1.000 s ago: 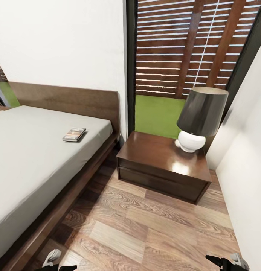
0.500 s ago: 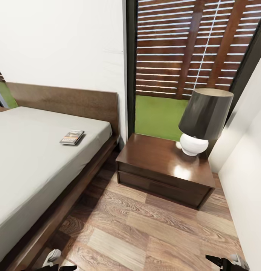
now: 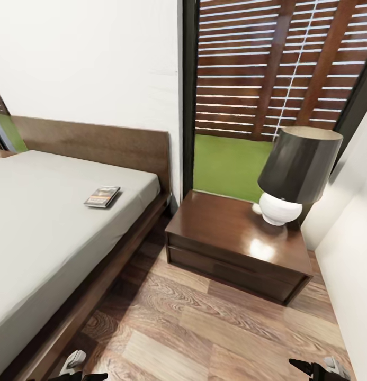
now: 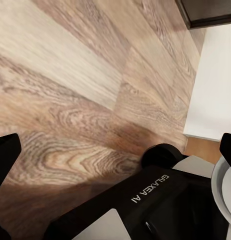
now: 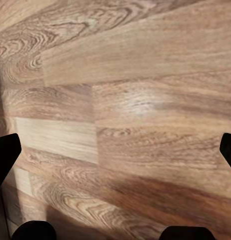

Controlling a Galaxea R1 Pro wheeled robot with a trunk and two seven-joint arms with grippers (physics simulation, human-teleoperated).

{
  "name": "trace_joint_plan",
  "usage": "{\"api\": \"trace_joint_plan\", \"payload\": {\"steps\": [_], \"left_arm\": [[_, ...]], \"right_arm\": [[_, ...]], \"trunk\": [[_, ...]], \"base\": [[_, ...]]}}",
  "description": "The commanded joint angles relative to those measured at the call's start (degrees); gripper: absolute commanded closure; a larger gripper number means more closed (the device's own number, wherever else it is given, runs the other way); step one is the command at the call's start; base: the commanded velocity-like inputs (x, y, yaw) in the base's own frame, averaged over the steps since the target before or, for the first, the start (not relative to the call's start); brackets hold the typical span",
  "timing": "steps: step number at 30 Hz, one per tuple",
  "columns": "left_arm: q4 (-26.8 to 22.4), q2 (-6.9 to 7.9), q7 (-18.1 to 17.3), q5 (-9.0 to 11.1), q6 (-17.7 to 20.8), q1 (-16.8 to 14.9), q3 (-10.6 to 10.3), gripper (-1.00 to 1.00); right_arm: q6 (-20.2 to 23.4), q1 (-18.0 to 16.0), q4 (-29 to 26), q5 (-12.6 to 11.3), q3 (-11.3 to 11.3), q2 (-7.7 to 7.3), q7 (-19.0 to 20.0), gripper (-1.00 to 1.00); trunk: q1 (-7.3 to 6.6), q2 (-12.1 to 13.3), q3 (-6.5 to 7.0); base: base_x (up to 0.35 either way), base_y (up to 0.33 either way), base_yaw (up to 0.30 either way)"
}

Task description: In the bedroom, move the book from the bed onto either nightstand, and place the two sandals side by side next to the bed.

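Note:
The book [image 3: 102, 197], a thin dark paperback, lies flat on the light-grey mattress of the bed [image 3: 40, 233], near the headboard and the side facing the nightstand. The dark wooden nightstand [image 3: 225, 233] stands right of the bed and bears a lamp [image 3: 297, 169] with a black shade. Both arms hang low at the head view's bottom edge, far from the book. My left gripper [image 4: 115, 150] is open over the wooden floor, beside the robot's black base [image 4: 155, 195]. My right gripper [image 5: 115, 150] is open too, with bare floor between its fingers. The sandals are out of view.
A strip of wooden floor [image 3: 204, 328] runs between the bed frame and the nightstand. A white wall [image 3: 347, 254] closes the right side. Behind the nightstand is a tall window with wooden slats [image 3: 278, 69].
The whole head view has shifted a little, so the nightstand and lamp sit further right and lower. The book, bed and both grippers hold their places.

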Motion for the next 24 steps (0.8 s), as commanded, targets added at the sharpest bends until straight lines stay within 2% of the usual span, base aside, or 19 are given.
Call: {"api": "trace_joint_plan", "payload": {"steps": [1, 24], "left_arm": [[0.0, 0.02, -0.2, 0.4, 0.6, 0.0, -0.2, -1.0], [0.0, 0.12, -0.2, 0.4, 0.6, 0.0, -0.2, -1.0]], "right_arm": [[0.5, -0.1, 0.2, -0.1, -0.4, -0.03, 0.2, -1.0], [0.5, -0.1, 0.2, -0.1, -0.5, -0.03, 0.2, -1.0]], "trunk": [[0.0, 0.0, -0.05], [0.0, 0.0, -0.05]], "base": [[0.133, 0.0, 0.05], [0.128, 0.003, 0.007]]}}
